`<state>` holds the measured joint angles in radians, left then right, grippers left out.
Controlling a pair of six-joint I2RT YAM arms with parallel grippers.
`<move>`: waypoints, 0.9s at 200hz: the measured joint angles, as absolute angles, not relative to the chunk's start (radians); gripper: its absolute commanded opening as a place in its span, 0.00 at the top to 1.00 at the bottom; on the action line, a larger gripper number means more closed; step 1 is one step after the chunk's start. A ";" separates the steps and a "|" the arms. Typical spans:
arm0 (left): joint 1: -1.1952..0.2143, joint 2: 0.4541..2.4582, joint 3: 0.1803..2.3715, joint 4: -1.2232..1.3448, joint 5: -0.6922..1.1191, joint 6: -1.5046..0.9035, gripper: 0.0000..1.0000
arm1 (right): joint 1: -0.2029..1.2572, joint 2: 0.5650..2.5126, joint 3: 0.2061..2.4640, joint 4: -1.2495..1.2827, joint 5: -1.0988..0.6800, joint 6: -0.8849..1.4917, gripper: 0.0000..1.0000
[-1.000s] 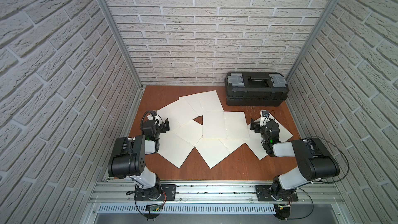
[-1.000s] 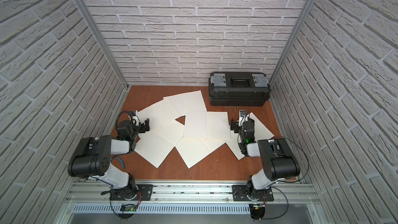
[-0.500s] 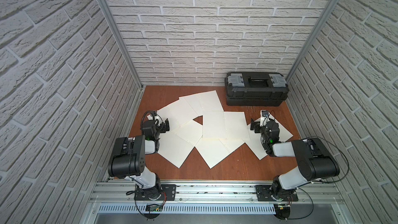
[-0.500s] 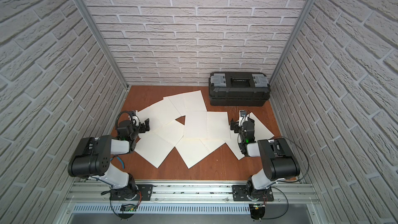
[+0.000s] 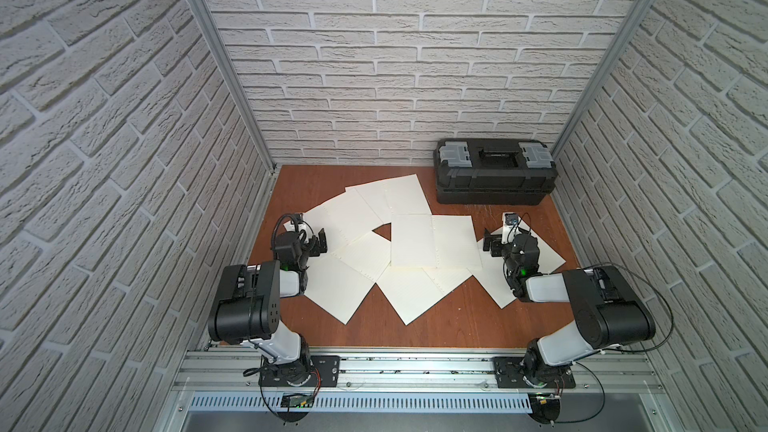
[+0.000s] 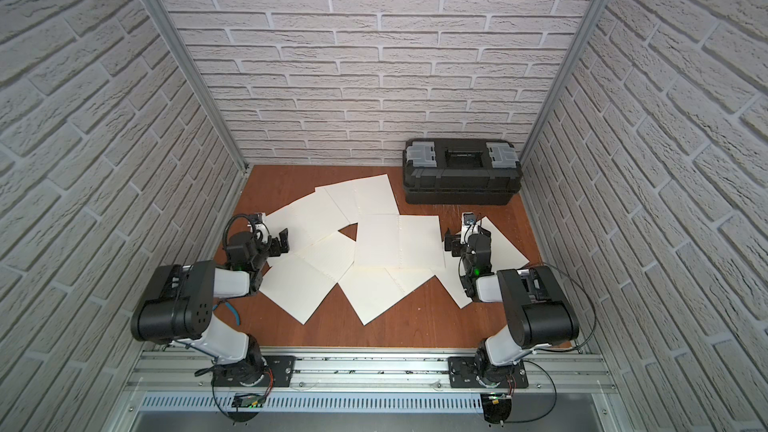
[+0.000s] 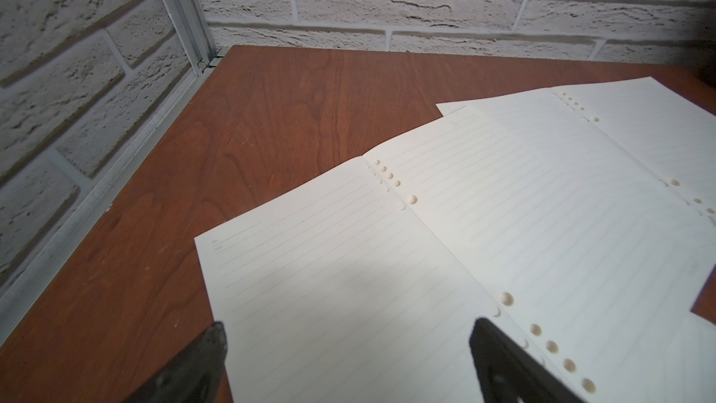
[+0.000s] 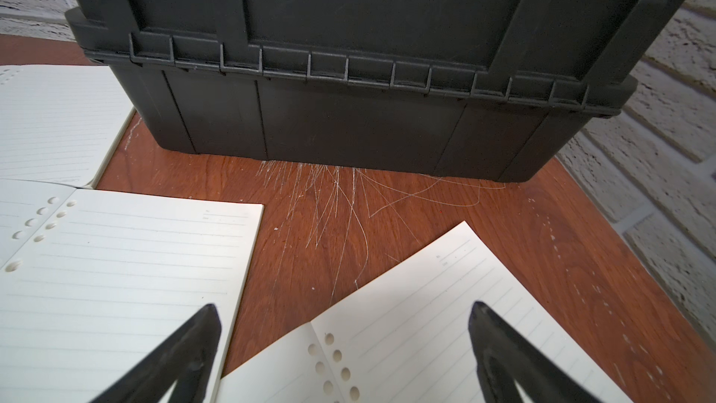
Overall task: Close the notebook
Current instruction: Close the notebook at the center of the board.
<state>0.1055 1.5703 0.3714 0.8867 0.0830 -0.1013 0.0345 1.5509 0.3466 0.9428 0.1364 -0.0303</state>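
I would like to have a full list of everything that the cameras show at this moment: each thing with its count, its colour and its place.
notebooks: about six (they overlap, so the count is unsure), cream lined pages, all lying open across the middle of the table
toolbox: one, black with grey latches, far right corner, lid shut
scratches: a bundle, whitish, on the table in front of the toolbox
table: one, reddish-brown wood
walls: three, white brick, around the table
rail: one, silver, near edge, bearing both arms
left arm: one, black and white, near left
right arm: one, black and white, near right
left hand: open, empty, over a notebook page
right hand: open, empty, over a notebook's edge
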 measured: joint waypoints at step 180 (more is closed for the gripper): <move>0.027 1.363 0.621 0.455 -0.203 -0.120 0.02 | 0.035 1.521 0.341 0.947 0.169 -0.028 0.01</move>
<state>0.0265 1.3628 0.6209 0.4553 -0.2028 -0.1204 0.0345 1.5211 0.3412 0.9466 0.1688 -0.0284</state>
